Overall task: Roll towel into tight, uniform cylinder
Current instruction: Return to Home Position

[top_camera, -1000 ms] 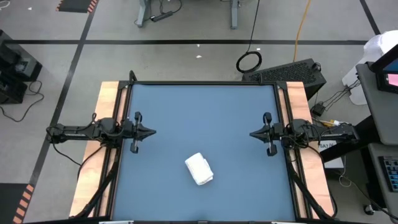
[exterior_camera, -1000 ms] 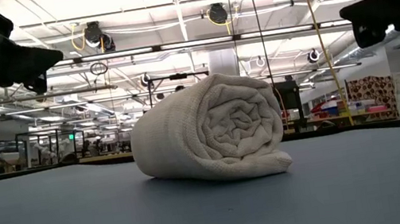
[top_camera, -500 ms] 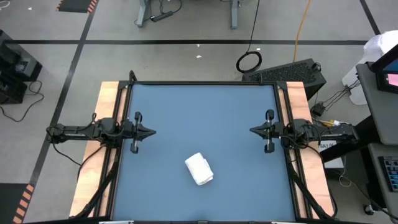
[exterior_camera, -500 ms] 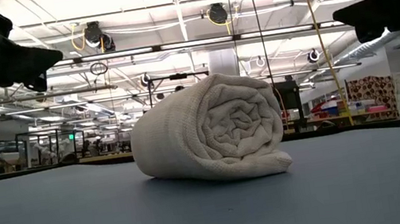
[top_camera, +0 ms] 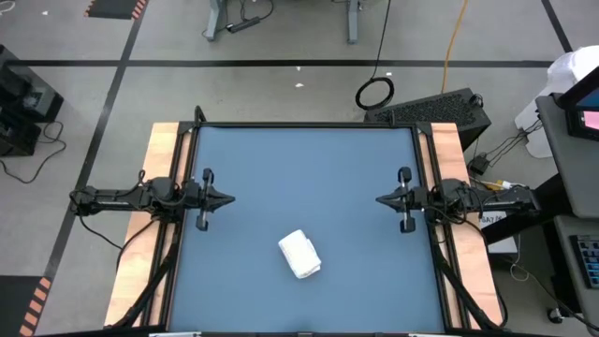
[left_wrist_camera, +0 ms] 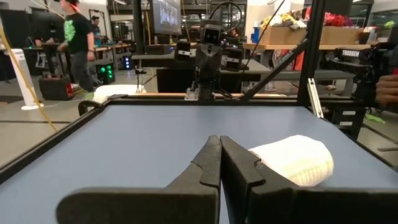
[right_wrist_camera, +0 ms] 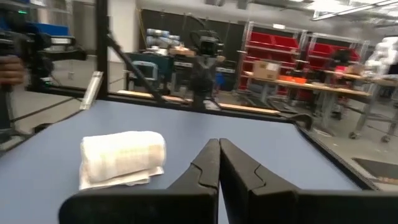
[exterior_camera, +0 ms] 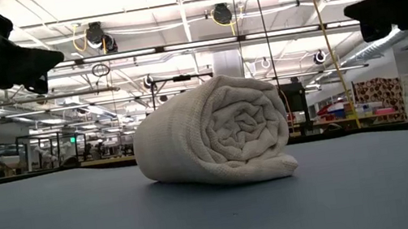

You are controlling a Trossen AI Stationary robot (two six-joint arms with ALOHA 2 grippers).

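The white towel [top_camera: 300,254] lies rolled up in a short cylinder on the blue table [top_camera: 309,168], near its near edge, a little left of middle. In the low view the towel's spiral end [exterior_camera: 250,133] faces the camera and its loose outer flap [exterior_camera: 278,168] lies flat on the table. It also shows in the left wrist view [left_wrist_camera: 292,159] and the right wrist view [right_wrist_camera: 122,157]. My left gripper [top_camera: 228,197] is shut and empty at the table's left edge. My right gripper [top_camera: 381,199] is shut and empty at the right edge. Both hang above the table.
Raised black rims [top_camera: 304,125] border the table, with wooden side strips [top_camera: 159,150]. People stand in the room beyond the table in the left wrist view [left_wrist_camera: 74,43]. The table around the towel is bare blue surface.
My right gripper has wobbled slightly at the table's right edge, a little toward the far edge and back. The towel and my left gripper have stayed still.
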